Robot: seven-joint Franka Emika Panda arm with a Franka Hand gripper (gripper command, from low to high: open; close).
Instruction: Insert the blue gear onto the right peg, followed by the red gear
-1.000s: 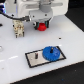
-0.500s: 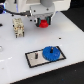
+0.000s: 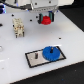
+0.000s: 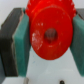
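Note:
The blue gear (image 3: 51, 52) lies flat on the grey black-rimmed plate (image 3: 35, 57), on the plate's end toward the exterior view's right; the right peg pokes up through its centre hole. A short thin dark pin (image 3: 35, 56) stands on the plate's other end. My gripper (image 3: 46, 19) is at the back of the table, well above and behind the plate, shut on the red gear (image 3: 46, 20). In the wrist view the red gear (image 4: 50, 34) fills the frame, its centre hole showing, clamped between the two teal pads (image 4: 21, 42).
A small beige and white block object (image 3: 18, 28) stands on the white table (image 3: 15, 62) at the exterior view's left. A blue thing (image 3: 1, 23) shows at the left edge. Dark background lies behind the table.
The gripper has risen from the table at the back with the red gear in it. The blue gear and plate have not moved.

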